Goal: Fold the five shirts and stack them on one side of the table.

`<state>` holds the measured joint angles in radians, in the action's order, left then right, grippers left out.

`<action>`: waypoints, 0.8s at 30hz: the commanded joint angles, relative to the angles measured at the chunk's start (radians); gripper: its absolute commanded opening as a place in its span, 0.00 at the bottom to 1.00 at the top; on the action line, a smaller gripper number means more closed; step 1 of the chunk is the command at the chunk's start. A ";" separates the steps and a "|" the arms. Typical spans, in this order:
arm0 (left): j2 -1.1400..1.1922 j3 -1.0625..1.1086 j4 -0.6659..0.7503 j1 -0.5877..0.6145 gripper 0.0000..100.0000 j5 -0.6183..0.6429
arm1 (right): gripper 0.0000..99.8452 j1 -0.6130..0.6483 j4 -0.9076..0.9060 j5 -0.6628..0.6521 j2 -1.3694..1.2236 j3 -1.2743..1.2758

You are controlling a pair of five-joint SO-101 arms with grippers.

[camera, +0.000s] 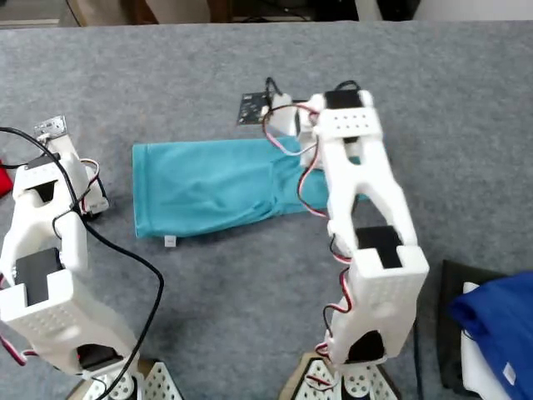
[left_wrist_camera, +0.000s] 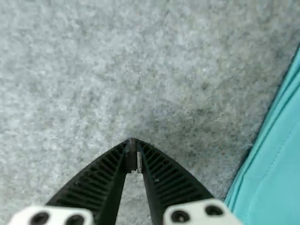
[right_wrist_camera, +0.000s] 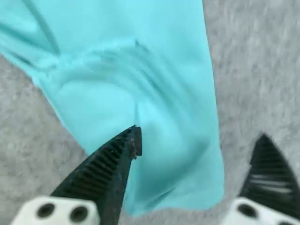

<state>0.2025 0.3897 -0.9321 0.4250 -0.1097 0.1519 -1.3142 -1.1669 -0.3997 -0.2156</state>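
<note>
Grey felt covers the desk [camera: 208, 283] edge to edge. One teal shirt [camera: 208, 183] lies near its middle, folded into a long band running across the desk. The cloth is flat and smooth toward the left end. It is creased and bunched toward the right end, where the right arm [camera: 366, 192] crosses above it. A small white tag [camera: 170, 242] lies at the near left corner.

Right jaws: spread wide, gripping nothing, one finger above the teal cloth and the other above bare felt beyond the shirt's edge.

Left jaws: closed tip to tip, empty, over bare felt just beside the shirt's left end, on the left arm [camera: 42, 250].

A blue shirt [camera: 500, 325] sits crumpled at the desk's near right edge.
</note>
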 commanded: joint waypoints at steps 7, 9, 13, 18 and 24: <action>0.002 -0.040 0.000 0.002 0.02 0.005 | 0.03 -0.143 -0.109 -0.002 -0.005 -0.048; 0.002 -0.040 0.002 0.002 0.02 0.005 | 0.05 -0.145 -0.044 0.015 -0.005 -0.012; 0.002 -0.040 0.002 0.002 0.02 0.005 | 0.05 -0.122 0.163 0.075 -0.030 0.048; 0.002 -0.040 -0.002 0.002 0.02 0.005 | 0.05 -0.113 0.396 0.089 -0.199 0.036; 0.002 -0.040 0.002 0.002 0.02 0.005 | 0.05 -0.134 0.216 0.163 -0.280 -0.171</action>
<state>0.2025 0.3897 -0.9321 0.4250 -0.1097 0.0245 -1.0012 -1.0380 -0.6774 -0.2739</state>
